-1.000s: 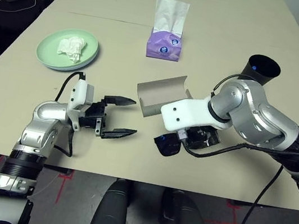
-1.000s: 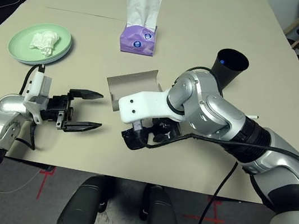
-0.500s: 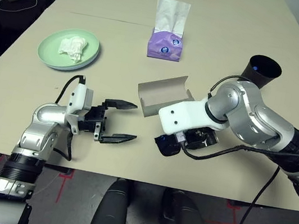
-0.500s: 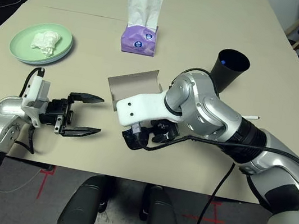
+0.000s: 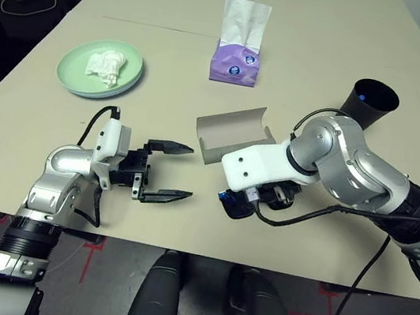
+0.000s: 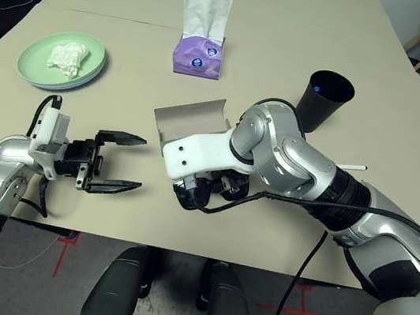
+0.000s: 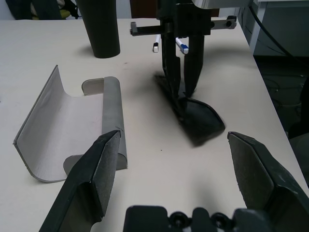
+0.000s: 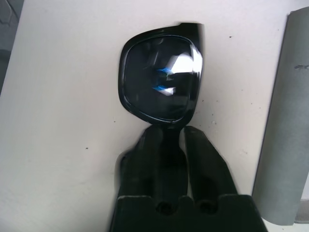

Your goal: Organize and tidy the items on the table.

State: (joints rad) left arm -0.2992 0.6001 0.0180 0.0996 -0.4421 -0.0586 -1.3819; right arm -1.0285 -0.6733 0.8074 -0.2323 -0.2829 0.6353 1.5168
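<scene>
Black sunglasses (image 8: 161, 79) are pinched in the right gripper (image 7: 182, 79), its two fingers closed on the frame, low over the desk (image 5: 333, 33) near its front edge. They sit just in front of the grey case (image 5: 230, 133), which lies open with its hollow side up. The left gripper (image 5: 168, 171) hangs a little to the left of the sunglasses, fingers spread wide and holding nothing, pointing across toward them.

Farther back on the left, a pale green plate (image 5: 71, 76) carries a crumpled white tissue (image 5: 103, 65). A purple tissue box (image 5: 235, 61) stands near the middle of the desk, a sheet sticking up from its top. The black cup (image 5: 371, 101) stands upright on the right, behind the right arm. A white-and-blue pen (image 6: 350, 166) lies on the desk beside that arm, partly hidden by it.
</scene>
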